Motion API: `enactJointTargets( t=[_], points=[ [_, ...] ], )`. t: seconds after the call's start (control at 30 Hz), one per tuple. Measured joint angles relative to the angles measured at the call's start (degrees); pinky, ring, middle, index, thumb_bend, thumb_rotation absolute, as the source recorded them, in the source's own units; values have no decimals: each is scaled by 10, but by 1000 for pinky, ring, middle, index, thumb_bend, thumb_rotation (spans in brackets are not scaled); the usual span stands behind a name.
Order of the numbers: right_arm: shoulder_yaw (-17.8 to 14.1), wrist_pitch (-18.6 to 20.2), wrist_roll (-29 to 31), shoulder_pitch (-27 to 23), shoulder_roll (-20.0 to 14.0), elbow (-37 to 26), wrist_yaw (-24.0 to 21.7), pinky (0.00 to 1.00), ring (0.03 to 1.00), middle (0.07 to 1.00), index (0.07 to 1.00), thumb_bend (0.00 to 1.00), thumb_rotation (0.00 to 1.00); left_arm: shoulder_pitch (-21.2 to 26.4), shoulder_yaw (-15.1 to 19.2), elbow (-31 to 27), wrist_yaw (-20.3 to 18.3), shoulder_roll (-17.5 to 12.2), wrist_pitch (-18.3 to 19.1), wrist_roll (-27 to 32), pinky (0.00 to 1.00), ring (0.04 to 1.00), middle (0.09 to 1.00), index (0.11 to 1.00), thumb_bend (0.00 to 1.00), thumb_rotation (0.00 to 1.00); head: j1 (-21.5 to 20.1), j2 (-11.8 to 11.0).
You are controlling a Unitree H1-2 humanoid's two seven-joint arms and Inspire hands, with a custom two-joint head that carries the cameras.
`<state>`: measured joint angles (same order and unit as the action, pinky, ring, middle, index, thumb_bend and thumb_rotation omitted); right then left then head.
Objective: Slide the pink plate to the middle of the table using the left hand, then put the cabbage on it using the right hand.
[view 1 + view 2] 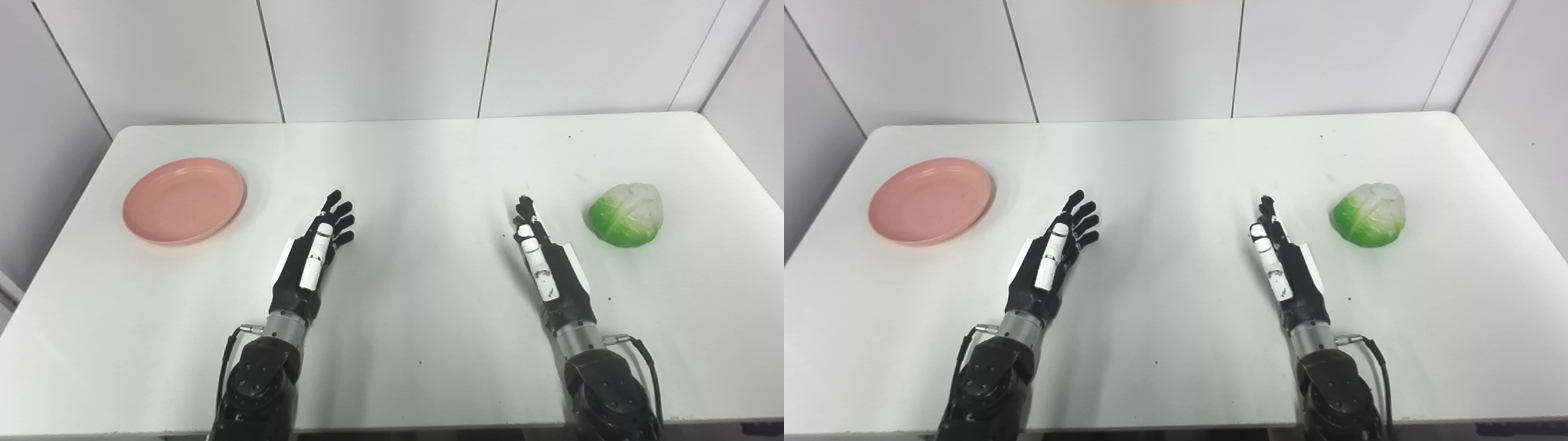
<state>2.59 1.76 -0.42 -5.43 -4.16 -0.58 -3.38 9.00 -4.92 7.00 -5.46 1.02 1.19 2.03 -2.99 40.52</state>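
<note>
Two spread, empty: left hand (313, 254), right hand (542, 260); round pink plate (184, 200) near left counter (416, 159) edge, knobbly cabbage (626, 215) near right.

Brightly, evenly lit from above, sharp throughout, with soft faint shadows and mild glare on the table (392, 318).
</note>
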Motion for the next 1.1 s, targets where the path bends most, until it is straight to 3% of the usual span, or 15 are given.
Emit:
enactJointTargets(
  t=[0.6,0.8,0.83,0.9,0.93,1.1],
  points=[
    [-1,0,8,0,-1,0,-1,983,995,1000,1000,579,1000,0,-1,0,0,0,0,0,877,909,928,929,453,1000,10,-2],
    [-3,0,15,1,-4,1,-5,984,995,1000,1000,503,1000,2,-3,5,2,2,-2,-2,897,913,929,932,450,1000,68,-18],
    [-5,0,18,1,-7,1,-7,988,995,1000,1000,494,1000,3,-4,6,2,4,-4,-3,899,914,931,934,452,1000,109,-34],
    [-8,-1,26,2,-12,1,-14,993,994,1000,1000,462,1000,5,-6,11,6,7,-8,-13,899,915,933,936,454,1000,109,-34],
    [-9,-3,29,3,-15,1,-19,996,993,1000,1000,445,1000,7,-7,15,9,9,-9,-15,898,914,933,935,453,1000,132,-45],
    [-13,-13,39,4,-25,5,-32,1000,1000,1000,1000,370,1000,17,-11,32,32,26,-17,-40,878,914,932,933,435,1000,173,-72]
  ],
)
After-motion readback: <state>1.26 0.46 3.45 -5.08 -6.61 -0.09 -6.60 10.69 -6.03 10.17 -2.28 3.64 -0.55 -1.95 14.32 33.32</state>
